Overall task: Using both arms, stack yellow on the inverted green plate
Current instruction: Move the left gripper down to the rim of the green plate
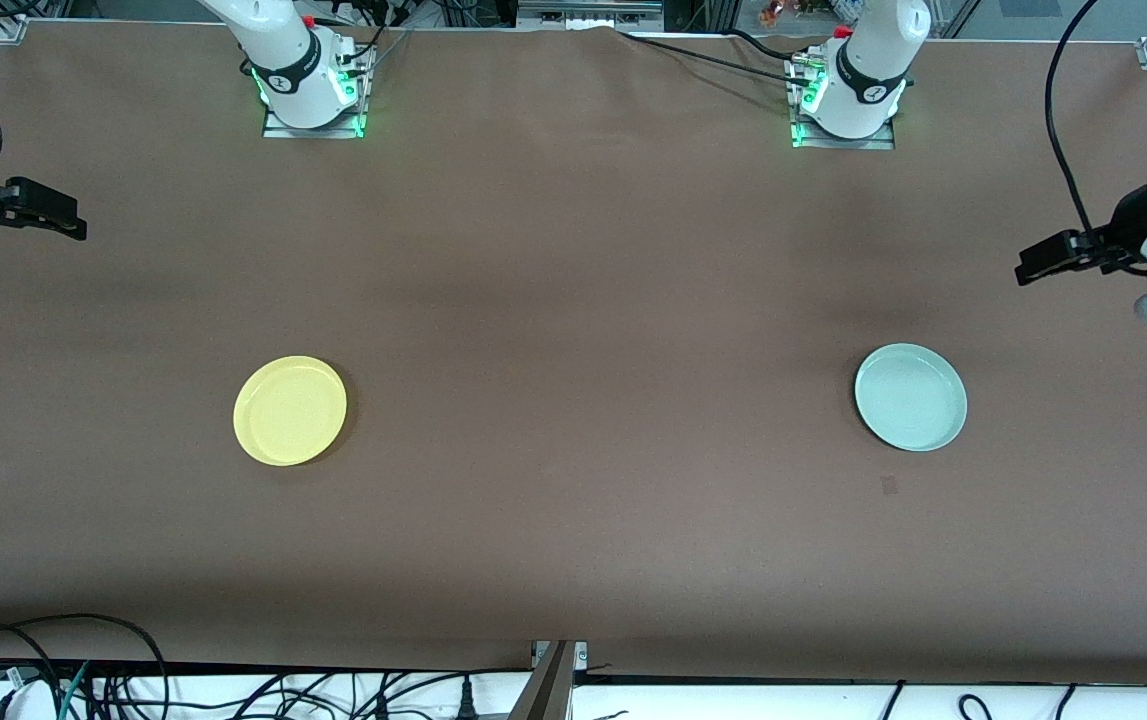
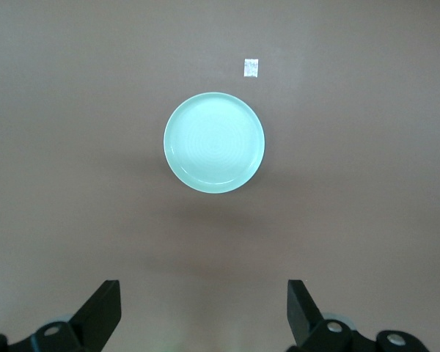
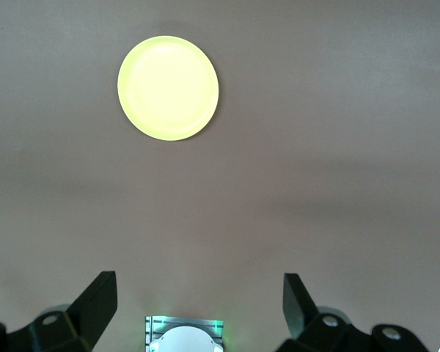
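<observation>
- Front view: I've got both arms up high and out at the ends of the table. The right gripper [image 1: 73,228] hangs over the table edge at the right arm's end, the left gripper [image 1: 1028,270] over the edge at the left arm's end. Can't judge the fingers from this angle. The yellow plate [image 1: 290,410] sits flat toward the right arm's end, and the green plate [image 1: 910,396] sits rim-up toward the left arm's end. They're well apart, about equally near the front camera. There's a small tape mark [image 1: 889,485] on the brown table [image 1: 573,300], just nearer the camera than the green plate.
- Left wrist view: the left gripper [image 2: 204,312] has its fingers [image 2: 103,308] spread wide with nothing in them. The green plate [image 2: 214,142] is down below, inside facing up, tape mark [image 2: 251,67] near it.
- Right wrist view: the right gripper [image 3: 198,304] is also spread wide and empty. The yellow plate [image 3: 168,88] lies on the table, and I can see the right arm's base [image 3: 183,336] between the fingers.
</observation>
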### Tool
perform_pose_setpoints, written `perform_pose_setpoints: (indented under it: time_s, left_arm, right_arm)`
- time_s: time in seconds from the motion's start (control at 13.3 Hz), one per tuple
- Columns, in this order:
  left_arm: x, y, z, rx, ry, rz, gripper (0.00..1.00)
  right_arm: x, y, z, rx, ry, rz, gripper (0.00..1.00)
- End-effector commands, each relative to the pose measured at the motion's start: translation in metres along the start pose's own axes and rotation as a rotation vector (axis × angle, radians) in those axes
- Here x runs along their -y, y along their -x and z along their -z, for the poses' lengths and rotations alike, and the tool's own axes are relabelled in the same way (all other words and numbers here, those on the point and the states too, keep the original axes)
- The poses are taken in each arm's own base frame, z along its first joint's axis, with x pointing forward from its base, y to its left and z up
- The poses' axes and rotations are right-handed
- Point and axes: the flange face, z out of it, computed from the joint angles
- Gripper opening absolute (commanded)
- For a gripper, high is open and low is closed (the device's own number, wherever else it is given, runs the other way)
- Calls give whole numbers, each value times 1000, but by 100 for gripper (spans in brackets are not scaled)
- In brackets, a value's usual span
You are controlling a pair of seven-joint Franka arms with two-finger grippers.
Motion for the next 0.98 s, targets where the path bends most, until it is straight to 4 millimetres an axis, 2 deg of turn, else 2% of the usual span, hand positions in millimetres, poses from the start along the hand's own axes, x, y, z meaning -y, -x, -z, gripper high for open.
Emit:
perform_pose_setpoints:
  time_s: [0.0, 0.3, 0.53, 0.75, 0.9]
  left_arm:
    - [6, -17, -22, 42, -1, 5, 100]
    - [23, -43, -85, 151, -45, 37, 100]
    - [27, -67, -133, 183, -99, 29, 100]
    - [47, -92, -198, 242, -101, 56, 100]
    - [65, -108, -252, 275, -90, 63, 100]
  right_arm:
    - [-2, -1, 4, -7, -9, -3, 100]
    - [-3, 0, 5, -7, -11, -8, 100]
    - [-4, -1, 4, -7, -11, -9, 100]
    - [-4, -1, 4, -8, -9, -5, 100]
    - [-4, -1, 4, -8, -9, -8, 100]
